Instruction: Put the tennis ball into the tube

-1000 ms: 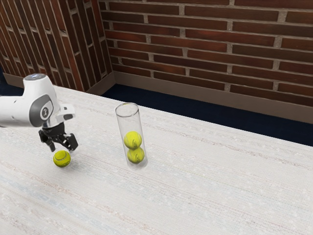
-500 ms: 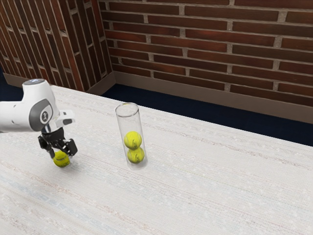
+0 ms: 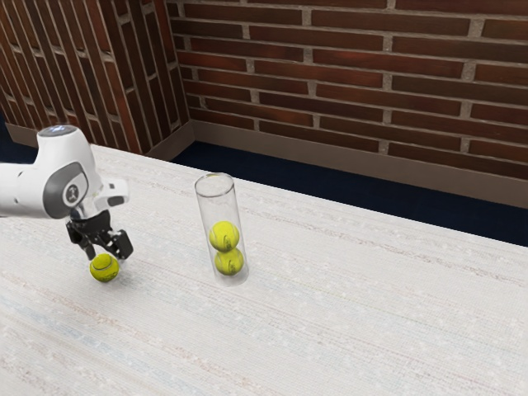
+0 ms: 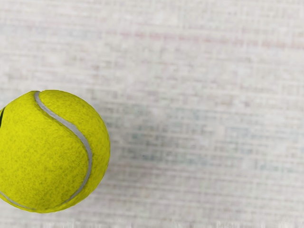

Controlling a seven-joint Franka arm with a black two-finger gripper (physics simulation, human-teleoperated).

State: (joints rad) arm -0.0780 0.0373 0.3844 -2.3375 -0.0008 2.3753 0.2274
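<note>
Hovering just above the loose tennis ball [image 3: 105,268], the black hand [image 3: 108,250] has its two fingers spread wide, while that ball rests on the pale counter [image 3: 330,305] and, toward the exterior view's right, the clear tube [image 3: 217,208] stands upright around two stacked balls [image 3: 224,237].

From beside the arm [image 3: 29,188], the exterior view peers down across the tabletop [image 3: 355,322] to the wall [image 3: 330,74]; the wrist view, close above, shares the ball [image 3: 105,269], lower left in both.
</note>
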